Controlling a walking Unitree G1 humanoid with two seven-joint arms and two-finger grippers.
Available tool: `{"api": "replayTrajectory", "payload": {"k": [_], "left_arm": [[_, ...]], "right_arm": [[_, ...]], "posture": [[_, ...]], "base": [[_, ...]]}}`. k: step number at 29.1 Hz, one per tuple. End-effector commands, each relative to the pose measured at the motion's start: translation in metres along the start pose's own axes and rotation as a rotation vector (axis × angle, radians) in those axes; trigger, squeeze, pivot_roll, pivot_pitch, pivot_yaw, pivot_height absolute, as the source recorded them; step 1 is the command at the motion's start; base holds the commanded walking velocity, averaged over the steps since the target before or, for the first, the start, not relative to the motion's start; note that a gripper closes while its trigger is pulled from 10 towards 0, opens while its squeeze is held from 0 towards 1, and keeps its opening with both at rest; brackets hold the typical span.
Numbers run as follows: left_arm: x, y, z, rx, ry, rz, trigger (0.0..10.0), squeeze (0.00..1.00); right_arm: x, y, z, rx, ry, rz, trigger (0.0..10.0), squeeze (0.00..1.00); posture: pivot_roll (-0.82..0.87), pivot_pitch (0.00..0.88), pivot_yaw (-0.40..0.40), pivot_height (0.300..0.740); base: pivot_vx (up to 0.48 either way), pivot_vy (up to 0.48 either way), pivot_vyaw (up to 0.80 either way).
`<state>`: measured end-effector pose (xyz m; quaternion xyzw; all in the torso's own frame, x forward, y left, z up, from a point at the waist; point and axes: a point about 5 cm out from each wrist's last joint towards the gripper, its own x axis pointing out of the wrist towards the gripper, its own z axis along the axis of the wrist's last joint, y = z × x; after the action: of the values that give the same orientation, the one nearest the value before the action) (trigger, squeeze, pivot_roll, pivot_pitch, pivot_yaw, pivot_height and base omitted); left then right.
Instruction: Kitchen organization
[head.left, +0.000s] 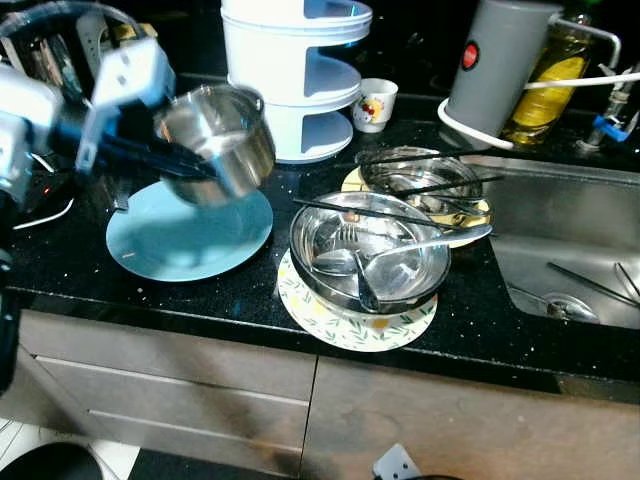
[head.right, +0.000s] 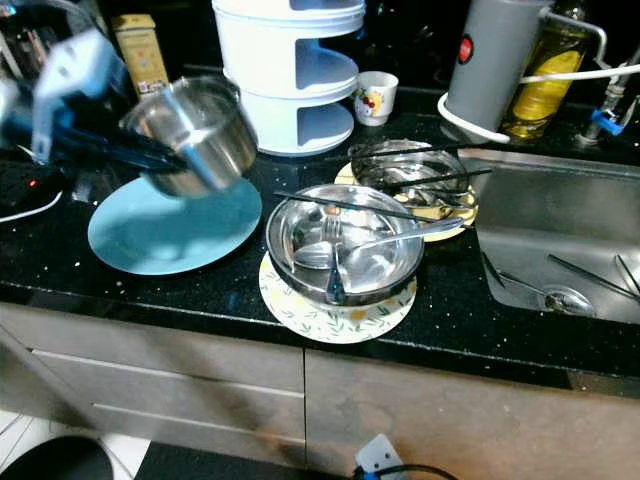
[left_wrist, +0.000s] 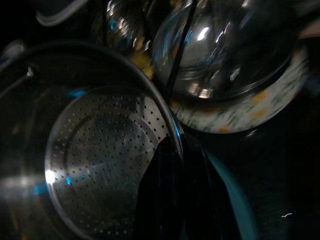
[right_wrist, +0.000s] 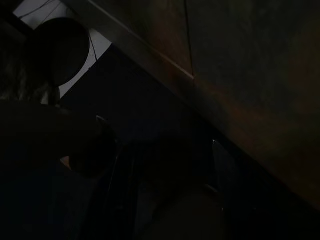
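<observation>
My left gripper (head.left: 185, 160) is shut on the rim of a perforated steel strainer pot (head.left: 222, 140), held tilted in the air above a light blue plate (head.left: 185, 240). In the left wrist view the black fingers (left_wrist: 172, 195) pinch the strainer pot's (left_wrist: 95, 165) rim. To the right, a steel bowl (head.left: 370, 255) with a fork, spoons and black chopsticks sits on a floral plate (head.left: 350, 325). Behind it a glass bowl (head.left: 420, 180) rests on a yellow plate. The right arm hangs idle by the cabinet (right_wrist: 240, 75).
A white tiered rack (head.left: 295, 70) stands behind the pot, with a small cartoon cup (head.left: 376, 104) beside it. A grey jug (head.left: 495, 65) and oil bottle (head.left: 550, 80) stand at the back right. The steel sink (head.left: 570, 250) lies on the right. Drawers run below the counter edge.
</observation>
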<state>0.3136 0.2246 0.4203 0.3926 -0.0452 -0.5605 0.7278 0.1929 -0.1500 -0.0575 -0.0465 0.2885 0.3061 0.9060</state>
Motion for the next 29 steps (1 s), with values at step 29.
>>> {"api": "replayTrajectory", "payload": {"k": [29], "left_arm": [[0.021, -0.117, 0.024, -0.511, -0.287, -0.642, 0.0, 0.0]], "right_arm": [[-0.003, 0.003, -0.006, 0.033, 0.002, -0.004, 10.0, 0.0]], "posture": [[-0.03, 0.156, -0.01, 0.74]], "base": [[0.0, 0.0, 0.0]]}}
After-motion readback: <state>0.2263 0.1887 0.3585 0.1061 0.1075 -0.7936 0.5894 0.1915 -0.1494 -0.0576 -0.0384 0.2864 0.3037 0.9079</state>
